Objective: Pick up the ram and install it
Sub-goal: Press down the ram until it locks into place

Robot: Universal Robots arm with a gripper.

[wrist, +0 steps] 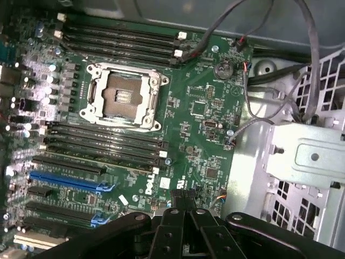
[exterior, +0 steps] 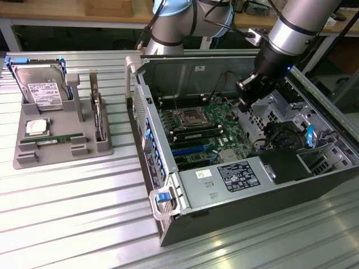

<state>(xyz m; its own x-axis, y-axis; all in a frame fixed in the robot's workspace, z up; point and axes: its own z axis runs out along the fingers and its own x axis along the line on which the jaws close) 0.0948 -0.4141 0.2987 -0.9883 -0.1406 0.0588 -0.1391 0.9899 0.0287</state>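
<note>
Here the open computer case (exterior: 247,168) lies on the counter (exterior: 73,207) with its green board (wrist: 194,108) exposed, "DELL" printed on it near the long slots (wrist: 102,143). At nine o'clock from the case, a grey tray (exterior: 61,137) holds the ram (exterior: 59,138), a hard drive (exterior: 40,84) and a square chip (exterior: 36,126). The gripper (wrist: 180,213) hangs above the board, fingers pressed together, holding nothing.

A robotics lab or workshop: ribbed aluminium worktable (exterior: 67,213), open black desktop computer case (exterior: 252,168) at three o'clock, wooden workbenches (exterior: 61,14) at twelve.
</note>
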